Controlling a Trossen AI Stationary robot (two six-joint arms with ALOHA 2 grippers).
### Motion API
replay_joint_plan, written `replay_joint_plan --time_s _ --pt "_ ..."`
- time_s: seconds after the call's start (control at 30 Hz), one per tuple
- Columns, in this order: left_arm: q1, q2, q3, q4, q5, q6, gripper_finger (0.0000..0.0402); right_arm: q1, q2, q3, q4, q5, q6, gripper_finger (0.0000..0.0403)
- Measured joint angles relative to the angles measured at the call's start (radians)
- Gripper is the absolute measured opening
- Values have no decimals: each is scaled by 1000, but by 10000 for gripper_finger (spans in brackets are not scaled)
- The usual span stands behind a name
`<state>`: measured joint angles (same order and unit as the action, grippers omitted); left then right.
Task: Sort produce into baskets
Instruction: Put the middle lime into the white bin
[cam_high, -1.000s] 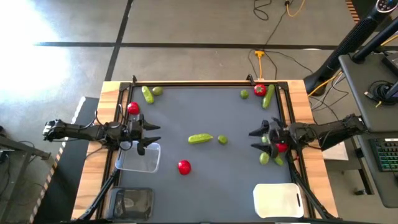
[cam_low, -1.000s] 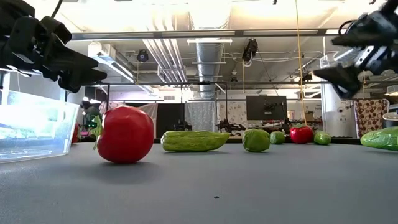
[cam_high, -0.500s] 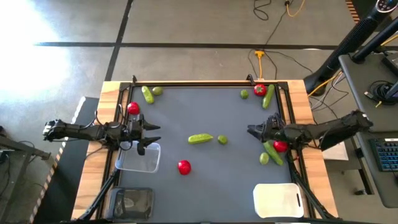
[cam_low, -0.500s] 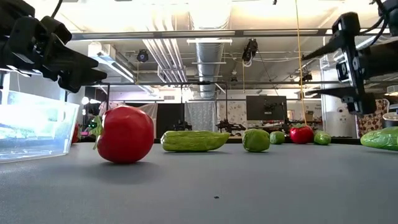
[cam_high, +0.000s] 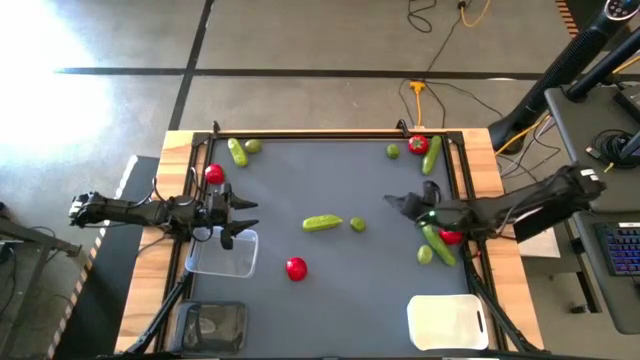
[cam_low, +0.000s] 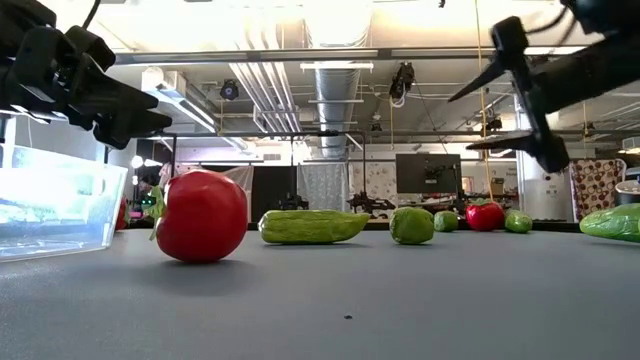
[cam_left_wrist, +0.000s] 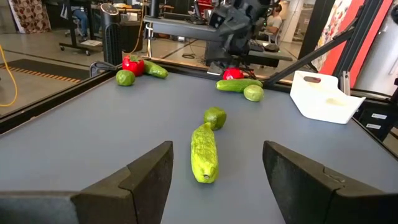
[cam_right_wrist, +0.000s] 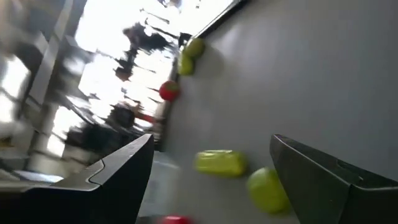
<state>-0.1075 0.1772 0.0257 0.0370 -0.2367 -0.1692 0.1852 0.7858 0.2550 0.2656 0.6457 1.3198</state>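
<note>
My left gripper (cam_high: 243, 216) is open and empty, above the far edge of the clear tray (cam_high: 225, 254). My right gripper (cam_high: 398, 207) is open and empty, above the mat just right of a light-green cucumber (cam_high: 322, 223) and a lime (cam_high: 357, 225), which lie mid-table and also show in the left wrist view (cam_left_wrist: 204, 158). A tomato (cam_high: 296, 268) lies nearer the front. A cucumber (cam_high: 438, 243), a tomato (cam_high: 451, 236) and a lime (cam_high: 425, 255) lie under my right arm. The dark tray (cam_high: 213, 325) and the white tray (cam_high: 447, 322) stand at the near edge.
More produce lies along the far edge: a cucumber (cam_high: 238, 152), a lime (cam_high: 253, 146), a tomato (cam_high: 214, 173) at the left; a lime (cam_high: 393, 151), a tomato (cam_high: 417, 145), a cucumber (cam_high: 431, 156) at the right. A raised rail (cam_high: 330, 133) frames the mat.
My right gripper has moved toward the table's left and slightly far, off the cluster of cucumber, tomato and lime at the right and toward the mid-table lime. It has rolled about its wrist and stayed open. The produce has not moved.
</note>
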Motion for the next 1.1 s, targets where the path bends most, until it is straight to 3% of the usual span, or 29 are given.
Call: replay_joint_plan --time_s 0.17,0.43,0.7,0.87,1.1 --pt "0 0 0 0 0 0 231 -10 125 153 -172 -13 -211 313" --pt "0 1 0 -1 0 0 231 -9 339 373 -348 -292 -736 313" --pt "0 1 0 0 0 0 231 -46 567 529 -503 -320 -873 313" --pt "0 1 0 0 0 0 231 -114 704 611 -512 -458 -819 313" --pt "0 2 0 0 0 0 231 -145 900 789 -776 -464 -815 311"
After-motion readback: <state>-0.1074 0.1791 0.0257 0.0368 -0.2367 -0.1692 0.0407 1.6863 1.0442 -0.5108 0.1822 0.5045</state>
